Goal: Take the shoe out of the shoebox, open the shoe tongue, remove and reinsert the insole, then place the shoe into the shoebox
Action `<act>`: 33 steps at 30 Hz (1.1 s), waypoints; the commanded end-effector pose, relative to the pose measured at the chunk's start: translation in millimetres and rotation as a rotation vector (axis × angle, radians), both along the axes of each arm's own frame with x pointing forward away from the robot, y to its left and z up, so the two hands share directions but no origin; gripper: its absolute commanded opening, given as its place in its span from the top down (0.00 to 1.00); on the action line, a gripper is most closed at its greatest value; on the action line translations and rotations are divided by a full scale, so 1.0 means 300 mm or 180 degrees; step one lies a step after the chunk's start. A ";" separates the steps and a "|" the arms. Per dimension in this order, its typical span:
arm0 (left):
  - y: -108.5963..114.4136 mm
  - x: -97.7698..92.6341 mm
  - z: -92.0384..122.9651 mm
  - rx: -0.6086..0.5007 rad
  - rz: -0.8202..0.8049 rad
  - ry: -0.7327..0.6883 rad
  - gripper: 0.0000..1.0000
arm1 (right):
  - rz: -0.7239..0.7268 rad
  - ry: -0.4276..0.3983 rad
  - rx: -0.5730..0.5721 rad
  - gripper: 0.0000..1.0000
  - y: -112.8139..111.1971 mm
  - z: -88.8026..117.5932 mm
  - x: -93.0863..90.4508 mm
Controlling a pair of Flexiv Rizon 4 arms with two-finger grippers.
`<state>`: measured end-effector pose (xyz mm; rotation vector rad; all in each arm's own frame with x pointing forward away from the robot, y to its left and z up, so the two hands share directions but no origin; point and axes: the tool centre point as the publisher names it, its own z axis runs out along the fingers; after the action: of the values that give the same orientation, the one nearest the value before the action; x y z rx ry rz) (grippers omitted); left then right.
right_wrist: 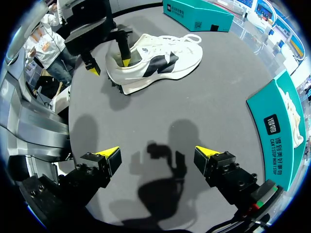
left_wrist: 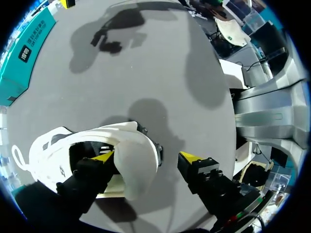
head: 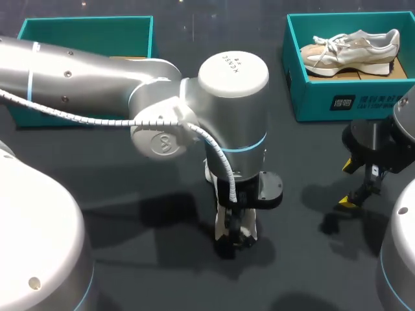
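Note:
A white shoe (right_wrist: 155,60) with a dark side mark lies on the dark table; in the head view only slivers of the shoe (head: 209,172) show under my left arm. My left gripper (left_wrist: 146,158) straddles its heel (left_wrist: 138,167): one finger is inside the shoe's opening, while the other stands clear outside the heel, so the gripper is open. The same left gripper (head: 237,236) points straight down at mid-table. My right gripper (right_wrist: 158,158) hangs open and empty above bare table, well away from the shoe, at the right (head: 355,188).
A teal shoebox (head: 311,97) at the back right holds a beige-and-white shoe (head: 350,52). A second teal box (head: 84,29) stands at the back left, behind my left arm. Bare table lies between the shoe and the right box.

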<state>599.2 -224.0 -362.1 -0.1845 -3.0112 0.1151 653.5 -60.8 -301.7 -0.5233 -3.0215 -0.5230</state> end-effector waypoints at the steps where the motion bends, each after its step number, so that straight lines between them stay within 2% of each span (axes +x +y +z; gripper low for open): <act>1: -0.006 -0.018 -0.020 -0.0009 0.0033 -0.0045 0.24 | -0.0003 -0.0010 -0.0001 0.00 -0.001 -0.001 -0.007; 10: -0.005 -0.019 -0.032 0.0002 0.0247 -0.0126 0.36 | -0.0003 -0.0010 -0.0001 0.00 -0.001 -0.001 -0.007; 17: -0.010 -0.016 -0.042 0.0063 0.0325 -0.0134 0.36 | -0.0003 -0.0010 -0.0001 0.00 -0.001 -0.001 -0.007; 24: -0.017 -0.017 -0.050 0.0147 0.0381 -0.0151 0.42 | -0.0003 -0.0010 -0.0001 0.00 -0.001 -0.001 -0.007; 31: -0.026 -0.016 -0.054 0.0232 0.0389 -0.0141 0.37 | -0.0003 -0.0010 -0.0001 0.00 -0.001 -0.001 -0.007; 33: -0.028 -0.016 -0.055 0.0243 0.0390 -0.0142 0.40 | -0.0003 -0.0010 -0.0001 0.00 -0.001 -0.001 -0.007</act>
<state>594.6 -225.8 -377.1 0.0058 -3.0639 0.0282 653.5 -60.8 -301.8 -0.5234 -3.0215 -0.5230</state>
